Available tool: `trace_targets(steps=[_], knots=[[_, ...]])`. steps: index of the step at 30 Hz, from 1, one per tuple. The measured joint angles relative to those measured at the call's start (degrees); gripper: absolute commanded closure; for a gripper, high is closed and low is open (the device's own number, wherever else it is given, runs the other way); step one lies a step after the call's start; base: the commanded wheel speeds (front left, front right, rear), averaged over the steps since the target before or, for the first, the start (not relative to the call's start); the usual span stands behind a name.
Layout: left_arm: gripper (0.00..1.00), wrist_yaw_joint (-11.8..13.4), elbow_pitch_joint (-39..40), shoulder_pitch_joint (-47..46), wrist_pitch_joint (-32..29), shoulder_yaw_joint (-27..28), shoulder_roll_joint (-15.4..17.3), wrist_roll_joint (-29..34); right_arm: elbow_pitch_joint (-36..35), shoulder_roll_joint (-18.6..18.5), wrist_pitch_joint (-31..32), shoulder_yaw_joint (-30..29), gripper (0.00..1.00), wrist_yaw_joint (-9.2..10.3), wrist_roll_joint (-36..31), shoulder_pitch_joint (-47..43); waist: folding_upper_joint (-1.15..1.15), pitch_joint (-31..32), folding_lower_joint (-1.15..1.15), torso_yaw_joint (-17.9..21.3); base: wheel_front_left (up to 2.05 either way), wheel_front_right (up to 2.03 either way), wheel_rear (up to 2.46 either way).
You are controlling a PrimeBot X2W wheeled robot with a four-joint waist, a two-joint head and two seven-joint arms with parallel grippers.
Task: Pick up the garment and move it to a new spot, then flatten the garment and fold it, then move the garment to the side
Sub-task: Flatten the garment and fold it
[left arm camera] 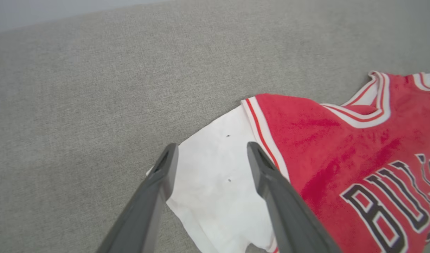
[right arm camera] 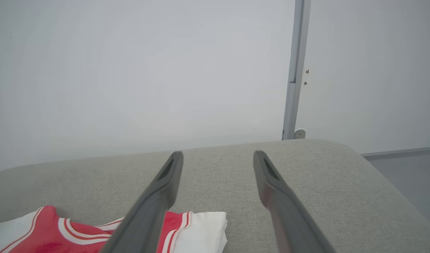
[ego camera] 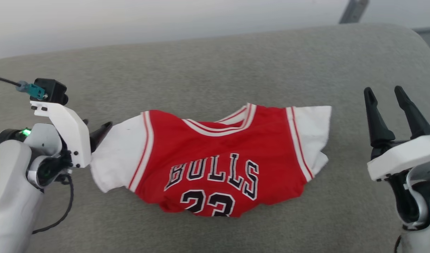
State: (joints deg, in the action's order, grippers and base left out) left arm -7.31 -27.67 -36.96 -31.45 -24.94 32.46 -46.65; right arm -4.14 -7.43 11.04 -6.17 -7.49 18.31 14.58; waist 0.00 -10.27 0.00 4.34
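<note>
Garment (ego camera: 215, 165), red Bulls 23 jersey, lettering up on grey cushion (ego camera: 215, 63). Left gripper (left arm camera: 209, 151) open over white sleeve (left arm camera: 209, 193); right gripper (ego camera: 383, 90) open, apart

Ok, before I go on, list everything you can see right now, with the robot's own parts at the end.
garment: one, red with white sleeves and black BULLS 23 lettering, lying rumpled and lettering up in the middle of the cushion
cushion: one, grey fabric, under the garment
wall: one, pale, behind the cushion
pole: one, grey, upright against the wall behind the cushion
left gripper: one, dark fingers, open, at the white sleeve on the robot's left; contact cannot be told
right gripper: one, dark fingers, open, right of the garment and apart from it
cable: one, black, hanging by the left arm
</note>
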Motion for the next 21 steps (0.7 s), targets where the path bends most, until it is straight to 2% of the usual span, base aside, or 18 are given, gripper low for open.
trace_targets(steps=[3,9,13,21], knots=[[0.00,0.02,-3.35,-1.37,-2.68,-0.83,0.35,0.05,-1.27,1.59,-2.12,0.38,0.00,0.00,-0.08,-1.20,0.00,-0.84,0.00,1.74,0.00,0.00,0.00],[0.00,1.96,-10.63,-3.22,-9.01,-2.34,1.42,0.54,-2.34,3.32,-2.99,1.70,0.00,0.00,0.27,-2.60,0.00,-2.77,0.00,4.57,0.00,0.00,0.00],[0.00,3.36,-13.59,-4.35,-12.48,-3.25,1.97,1.12,-2.72,3.65,-1.86,1.86,0.00,0.00,0.47,-3.03,0.00,-3.99,0.00,5.88,0.00,0.00,0.00],[0.00,7.12,-17.79,-7.65,-18.12,-3.02,0.83,-0.01,-2.52,3.33,2.14,2.49,0.00,0.00,1.92,-3.15,0.01,-6.26,0.00,6.39,0.00,0.00,0.00]])
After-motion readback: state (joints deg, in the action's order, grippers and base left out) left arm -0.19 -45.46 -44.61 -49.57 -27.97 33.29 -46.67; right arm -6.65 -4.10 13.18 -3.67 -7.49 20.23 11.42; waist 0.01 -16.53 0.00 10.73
